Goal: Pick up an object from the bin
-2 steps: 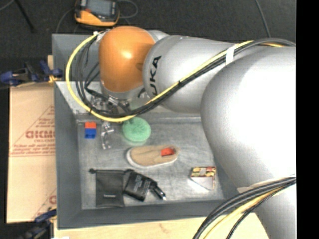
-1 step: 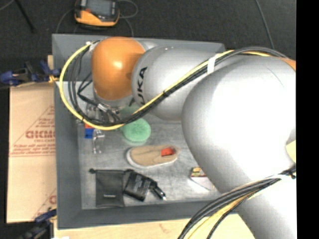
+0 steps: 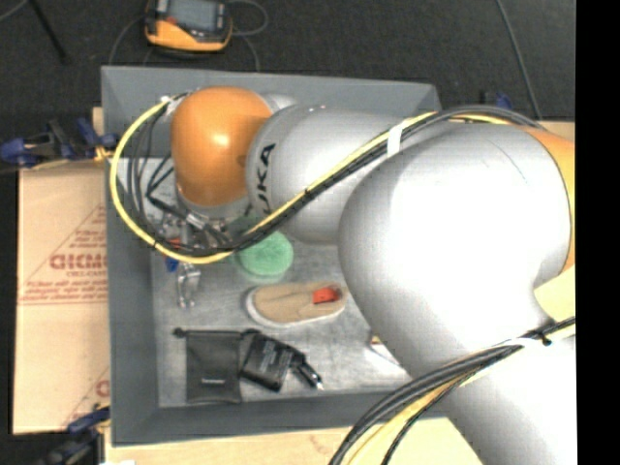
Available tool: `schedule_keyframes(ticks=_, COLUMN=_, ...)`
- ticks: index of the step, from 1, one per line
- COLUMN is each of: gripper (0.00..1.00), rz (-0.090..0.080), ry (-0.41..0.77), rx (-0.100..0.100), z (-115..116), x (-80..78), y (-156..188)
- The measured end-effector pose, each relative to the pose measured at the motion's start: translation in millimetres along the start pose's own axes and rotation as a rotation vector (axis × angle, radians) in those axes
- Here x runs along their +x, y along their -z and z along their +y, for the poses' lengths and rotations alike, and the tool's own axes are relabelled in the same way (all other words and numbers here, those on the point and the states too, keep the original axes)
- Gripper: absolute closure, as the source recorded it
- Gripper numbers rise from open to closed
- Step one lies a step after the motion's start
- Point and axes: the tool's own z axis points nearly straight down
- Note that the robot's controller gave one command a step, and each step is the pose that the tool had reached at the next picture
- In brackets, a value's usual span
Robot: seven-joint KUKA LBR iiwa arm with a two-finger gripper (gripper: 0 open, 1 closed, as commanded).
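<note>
Down in the left part of the grey metal bin (image 3: 131,260), the gripper (image 3: 186,287) hangs as a small, shiny metal piece over bare floor. Whether it is open or closed I cannot tell. Above it sits the glossy orange cover (image 3: 215,143) of the wrist, ringed by a looping yellow cable (image 3: 126,153), and the smooth silver arm (image 3: 436,231) swells across the right side and hides that part of the bin.

Nearest the gripper, to its right, lies a green disc (image 3: 266,256) with a ribbed, rounded edge; its upper edge is covered by the cables and arm. Just below the disc lies a beige shoe (image 3: 291,304), long and soft-looking, with a pale sole and a small red patch (image 3: 327,295) near one end. Along the front wall a flat black pouch (image 3: 211,366) (matte, roughly square) touches a blocky black gadget (image 3: 273,364) whose kind is hard to make out. A white scrap (image 3: 386,352) peeks out at the arm's edge, mostly hidden.
</note>
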Motion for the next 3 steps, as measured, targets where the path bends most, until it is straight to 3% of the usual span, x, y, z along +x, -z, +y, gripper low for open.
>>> schedule_keyframes(ticks=1, gripper=1.0, rz=-0.011, ry=-0.163, rx=-0.005, z=-12, x=10.6, y=5)
schedule_keyframes(ticks=2, gripper=1.0, rz=-0.011, ry=-0.164, rx=-0.005, z=-12, x=10.6, y=5)
schedule_keyframes(ticks=3, gripper=1.0, rz=-0.011, ry=-0.156, rx=-0.002, z=-17, x=6.7, y=197)
